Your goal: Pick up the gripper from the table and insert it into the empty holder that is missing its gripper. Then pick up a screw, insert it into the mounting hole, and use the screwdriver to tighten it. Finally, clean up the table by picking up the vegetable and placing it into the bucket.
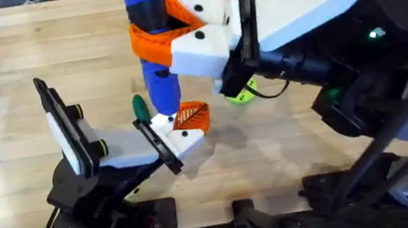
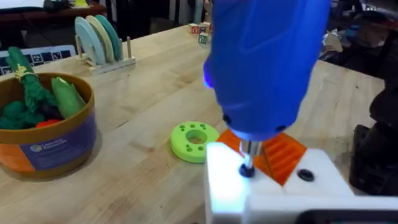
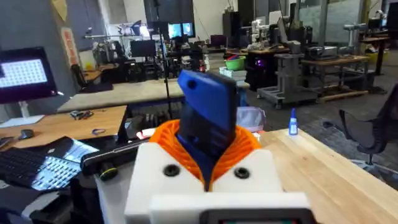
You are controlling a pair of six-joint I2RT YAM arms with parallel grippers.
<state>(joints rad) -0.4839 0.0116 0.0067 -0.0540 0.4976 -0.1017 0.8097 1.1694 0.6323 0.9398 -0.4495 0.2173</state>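
I have the screwdriver clamped in my right fingers, its tip on the mounting hole of the holder, where the gripper already sits. Left fingers: cannot tell. Tightening continues; the vegetable cleanup remains.

Wooden table — bucket, green disc, dish rack.

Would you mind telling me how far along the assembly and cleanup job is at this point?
Done, it seems: the gripper sits in the holder. In hand: the right gripper holds the screwdriver upright, its tip on a screw in the mounting hole. Left: finishing tightening, then cleanup. The bucket already holds toy vegetables; whether one remains is unclear.
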